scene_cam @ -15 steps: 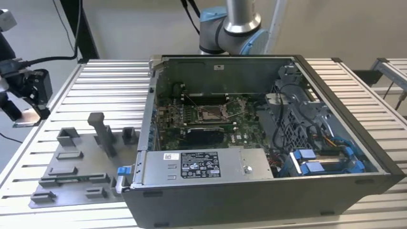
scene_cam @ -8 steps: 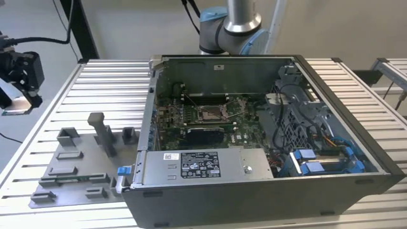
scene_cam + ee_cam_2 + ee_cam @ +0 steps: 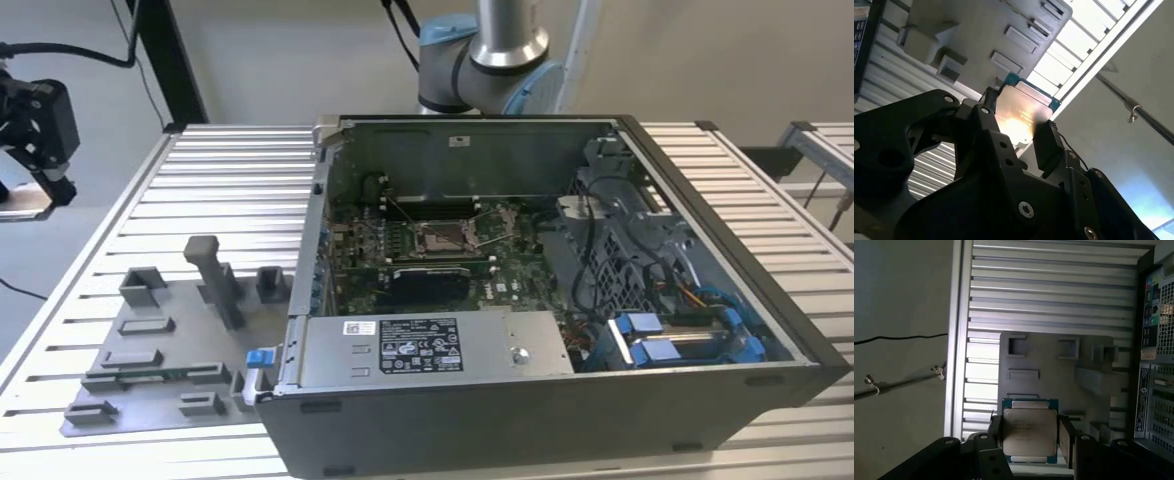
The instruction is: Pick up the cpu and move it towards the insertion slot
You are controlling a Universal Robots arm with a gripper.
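The cpu [image 3: 1030, 432] is a flat square chip with a silver-grey metal top and a greenish edge. It sits between the two black fingers of my gripper [image 3: 1030, 442], which is shut on its opposite sides; the second wrist view shows the same cpu [image 3: 1021, 112] in the gripper [image 3: 1019, 125]. In the exterior view the gripper [image 3: 47, 190] hangs at the far left, above the table's edge and well away from the case. The insertion slot [image 3: 441, 237], a square socket with a shiny metal frame, lies on the green motherboard inside the open computer case [image 3: 534, 400].
A grey fixture plate [image 3: 160, 350] with raised blocks lies on the ribbed aluminium table [image 3: 227, 180] beside the case, and sits below the held chip in the first wrist view [image 3: 1054, 370]. The case walls and a power supply [image 3: 414, 350] ring the motherboard. Cables and drive bays fill the case's right side.
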